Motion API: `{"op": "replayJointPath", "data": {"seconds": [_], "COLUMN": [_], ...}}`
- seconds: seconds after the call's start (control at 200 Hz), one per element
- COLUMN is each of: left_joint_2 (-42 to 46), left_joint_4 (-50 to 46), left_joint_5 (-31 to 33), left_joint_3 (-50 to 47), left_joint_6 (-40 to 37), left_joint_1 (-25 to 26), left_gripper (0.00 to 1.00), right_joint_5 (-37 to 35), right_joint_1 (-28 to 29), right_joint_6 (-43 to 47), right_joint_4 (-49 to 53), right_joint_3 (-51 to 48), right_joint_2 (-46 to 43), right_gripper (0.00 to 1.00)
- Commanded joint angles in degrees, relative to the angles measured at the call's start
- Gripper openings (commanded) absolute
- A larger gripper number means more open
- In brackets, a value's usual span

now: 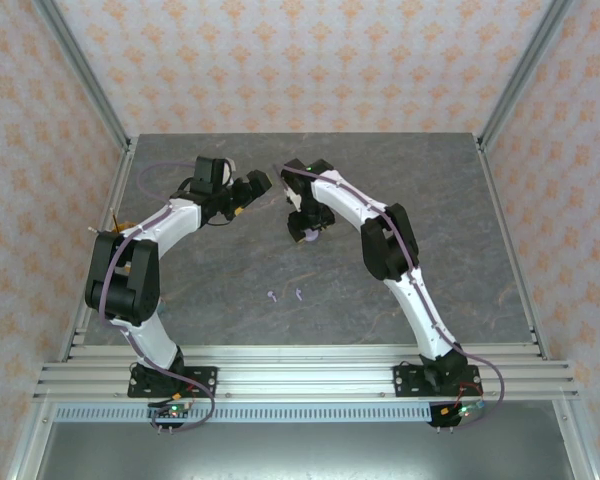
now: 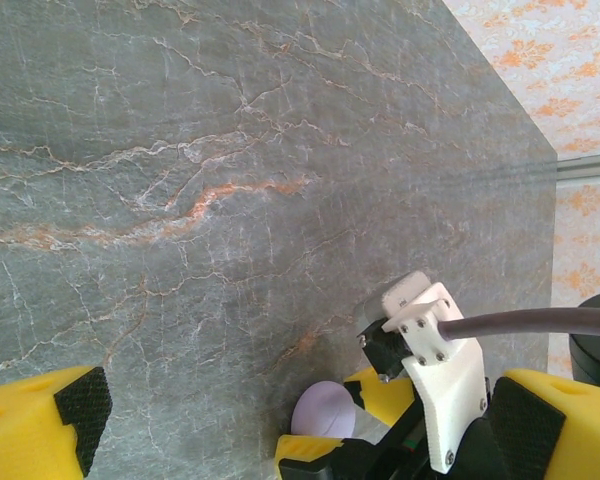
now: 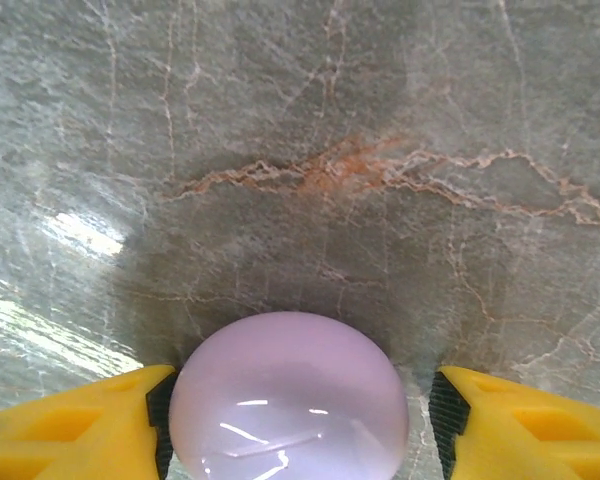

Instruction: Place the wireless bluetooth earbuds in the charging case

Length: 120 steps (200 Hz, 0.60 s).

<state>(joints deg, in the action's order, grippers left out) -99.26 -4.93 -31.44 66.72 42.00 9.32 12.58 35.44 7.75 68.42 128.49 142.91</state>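
The left gripper (image 1: pixel 252 186) hung over the far half of the marbled table (image 1: pixel 460 200), fingers spread wide and holding nothing. Nearer the arm bases, one tiny pale purple earbud (image 1: pixel 271 296) and its twin (image 1: pixel 299 294) lay close together on the stone. Farther back, the right gripper (image 1: pixel 306 232) straddled the round lilac case (image 3: pixel 288 400), fingers parted, with a gap at one pad.

White-and-black arms (image 1: pixel 170 225), purple cables (image 1: pixel 417 270), yellow end effector fingers (image 3: pixel 70 420), black pads (image 2: pixel 85 400), black bases (image 1: pixel 170 380)

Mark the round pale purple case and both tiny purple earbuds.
Round pale purple case (image 3: pixel 288 395): right wrist view, domed top.
Left purple earbud (image 1: pixel 271 296): top view, middle.
Right purple earbud (image 1: pixel 299 294): top view, middle.
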Motion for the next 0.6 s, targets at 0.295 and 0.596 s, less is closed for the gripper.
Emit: {"op": "replayJointPath", "data": {"seconds": [0.295,0.596], "left_joint_2": [0.3,0.0], "left_joint_4": [-0.5,-0.3], "left_joint_5": [0.5,0.2], "left_joint_3": [1.8,2.2], "left_joint_6": [0.0,0.4], "left_joint_1": [-0.4,-0.4], "left_gripper": [1.0,1.0], "right_joint_5": [-2.3,-9.9], "right_joint_1": [1.9,3.5], "right_joint_6": [-4.4,-20.8], "right_joint_4": [1.2,5.8], "right_joint_3": [0.8,1.9], "right_joint_2": [1.0,0.5], "right_gripper": [0.6,0.47]}}
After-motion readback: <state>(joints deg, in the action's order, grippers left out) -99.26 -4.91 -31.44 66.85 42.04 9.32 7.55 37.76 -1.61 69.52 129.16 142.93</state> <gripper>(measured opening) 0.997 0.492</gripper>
